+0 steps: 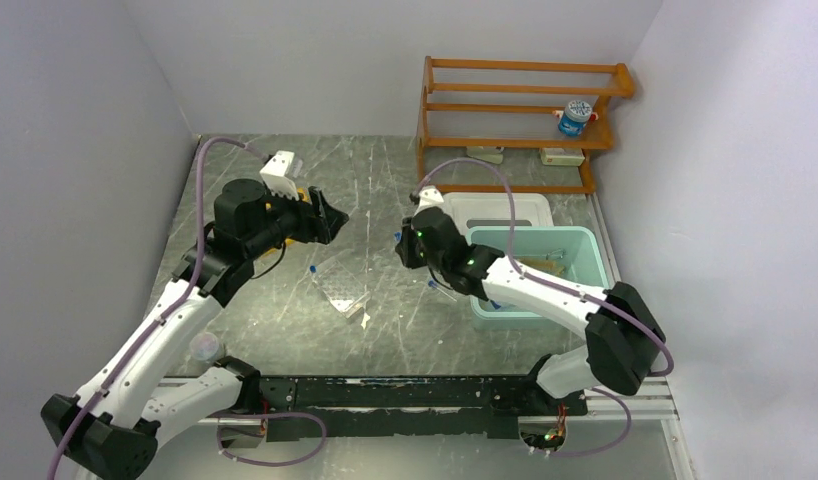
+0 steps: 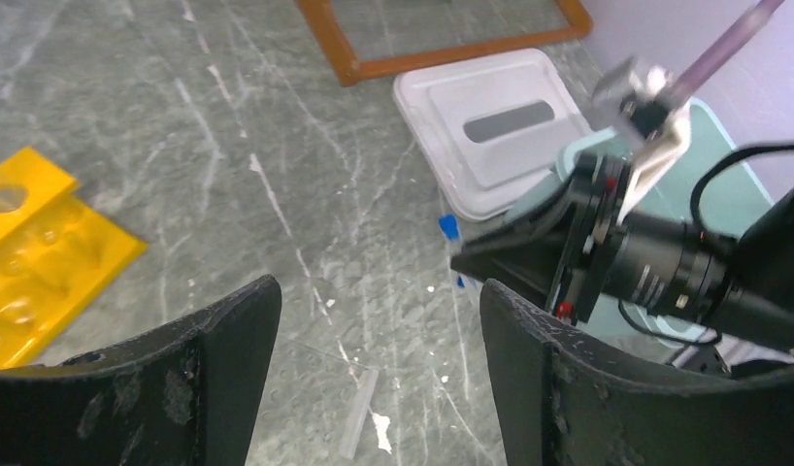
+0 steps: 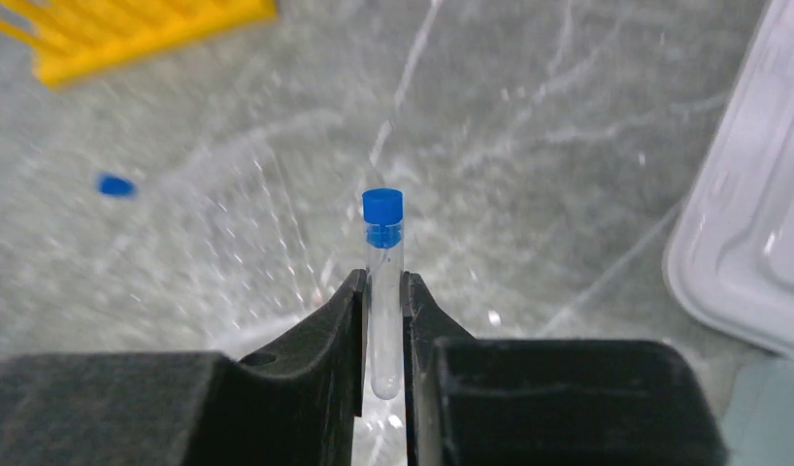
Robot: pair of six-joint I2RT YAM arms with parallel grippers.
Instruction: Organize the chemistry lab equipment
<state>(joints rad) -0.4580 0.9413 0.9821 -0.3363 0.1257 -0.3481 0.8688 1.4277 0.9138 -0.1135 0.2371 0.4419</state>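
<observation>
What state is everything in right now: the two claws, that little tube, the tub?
Right gripper: shut on the blue-capped tube.
Blue-capped tube: capped, pinched between the jaws, cap end sticking out.
Left gripper: open, empty.
Teal tub: open, uncovered.
White lid: lying flat on the table beside the tub.

A robot test cell set up as a chemistry lab is suggested: a scratched grey bench is closed in by white walls, a blue-capped tube is pinched in the right tool, a yellow holed rack is seen ahead and left of it, and an orange wooden shelf stands beyond.
</observation>
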